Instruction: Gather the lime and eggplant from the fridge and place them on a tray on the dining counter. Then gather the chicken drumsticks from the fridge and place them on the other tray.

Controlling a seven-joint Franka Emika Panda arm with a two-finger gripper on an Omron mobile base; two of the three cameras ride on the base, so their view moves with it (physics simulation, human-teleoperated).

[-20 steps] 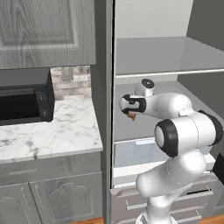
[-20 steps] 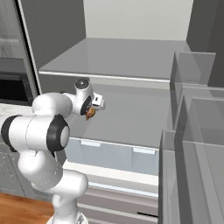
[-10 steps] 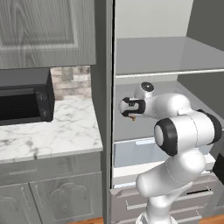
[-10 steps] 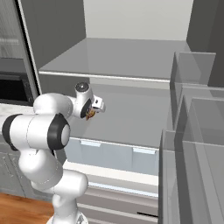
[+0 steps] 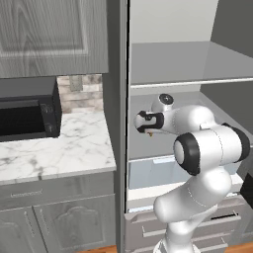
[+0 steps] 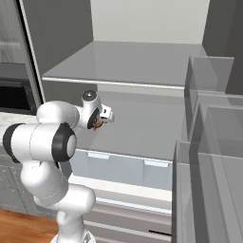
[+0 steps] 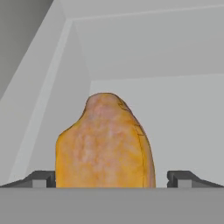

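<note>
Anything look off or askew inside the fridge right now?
Nothing stands out. The chicken drumstick sits between the open gripper's fingertips, intact. The fridge shelf shows no spill or damage.

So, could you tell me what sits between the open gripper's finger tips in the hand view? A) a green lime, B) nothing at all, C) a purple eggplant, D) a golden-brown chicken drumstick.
D: in the hand view a golden-brown chicken drumstick rises between the two finger tips of the open gripper, inside the fridge.
</note>
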